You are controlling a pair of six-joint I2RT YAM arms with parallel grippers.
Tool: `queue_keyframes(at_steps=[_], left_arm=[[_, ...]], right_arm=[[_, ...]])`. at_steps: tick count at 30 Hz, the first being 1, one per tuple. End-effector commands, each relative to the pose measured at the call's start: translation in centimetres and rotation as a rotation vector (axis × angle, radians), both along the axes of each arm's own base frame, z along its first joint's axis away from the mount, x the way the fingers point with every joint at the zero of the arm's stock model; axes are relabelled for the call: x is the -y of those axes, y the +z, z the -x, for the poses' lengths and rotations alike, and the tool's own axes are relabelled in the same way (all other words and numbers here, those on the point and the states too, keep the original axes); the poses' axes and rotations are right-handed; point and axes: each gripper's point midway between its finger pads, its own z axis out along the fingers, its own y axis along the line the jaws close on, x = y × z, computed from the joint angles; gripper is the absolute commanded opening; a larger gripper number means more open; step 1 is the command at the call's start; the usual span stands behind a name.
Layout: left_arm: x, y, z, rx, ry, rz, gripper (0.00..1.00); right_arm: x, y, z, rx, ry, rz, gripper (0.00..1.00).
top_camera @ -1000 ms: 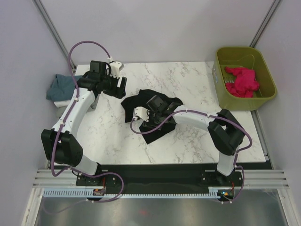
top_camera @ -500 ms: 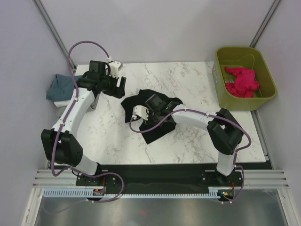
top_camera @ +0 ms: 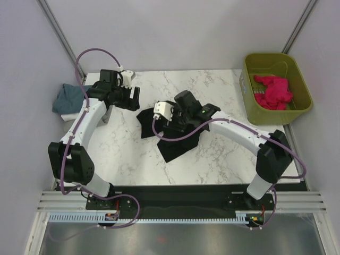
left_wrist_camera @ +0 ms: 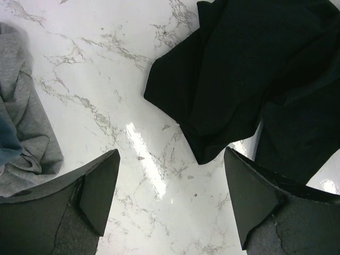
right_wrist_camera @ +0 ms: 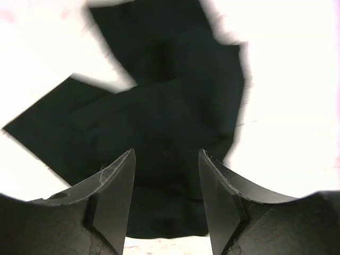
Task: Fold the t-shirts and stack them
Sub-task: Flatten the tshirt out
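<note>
A black t-shirt (top_camera: 175, 147) lies crumpled on the marble table (top_camera: 228, 159) at the centre. My right gripper (top_camera: 179, 123) hovers above it, open and empty; in the right wrist view the black shirt (right_wrist_camera: 159, 111) fills the space below the jaws of the right gripper (right_wrist_camera: 167, 180), and the view is blurred. My left gripper (top_camera: 133, 99) is open and empty over bare marble just left of the shirt. The left wrist view shows the left gripper (left_wrist_camera: 170, 196), the black shirt (left_wrist_camera: 249, 79) at upper right and a grey shirt (left_wrist_camera: 26, 127) at the left edge. A teal-blue shirt (top_camera: 66, 98) sits at the table's left edge.
An olive-green basket (top_camera: 303, 106) stands on the table's far right corner and holds a pink-red cloth (top_camera: 273, 90). White cloth (top_camera: 69, 114) lies under the teal-blue shirt. Grey walls close in the left and right sides.
My right gripper has risen off the black shirt and moved toward the far side, and its arm has stretched out. The shirt's shape has shifted. The left gripper has barely moved.
</note>
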Motion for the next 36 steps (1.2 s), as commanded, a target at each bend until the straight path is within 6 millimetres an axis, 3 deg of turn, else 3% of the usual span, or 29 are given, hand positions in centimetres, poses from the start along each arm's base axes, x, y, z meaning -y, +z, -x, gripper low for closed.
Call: queue_keyframes(at_steps=[1, 2, 5, 9, 17, 25, 36], left_arm=[[0.4, 2.7, -1.2, 0.078, 0.022, 0.047, 0.86], [0.3, 2.6, -1.1, 0.075, 0.021, 0.042, 0.87], [-0.1, 2.7, -0.7, 0.082, 0.030, 0.031, 0.87], [-0.4, 2.0, 0.1, 0.066, 0.035, 0.028, 0.87], [-0.7, 1.5, 0.6, 0.055, 0.041, 0.026, 0.87], [-1.0, 1.5, 0.0, 0.054, 0.050, 0.025, 0.87], [-1.1, 1.7, -0.9, 0.064, 0.069, 0.046, 0.87]], right_arm=[[0.5, -8.1, 3.3, -0.160, 0.099, 0.111, 0.58], [0.8, -9.5, 4.0, -0.182, 0.119, 0.122, 0.55], [0.1, -10.7, 4.7, -0.171, 0.191, 0.083, 0.53], [-0.5, -11.8, 3.7, -0.161, 0.179, 0.093, 0.52], [-2.0, -12.1, 2.5, -0.167, 0.157, 0.087, 0.52], [-3.2, -12.3, 3.1, -0.187, 0.178, 0.099, 0.52], [-3.0, -13.1, 4.3, -0.254, 0.189, 0.130, 0.54]])
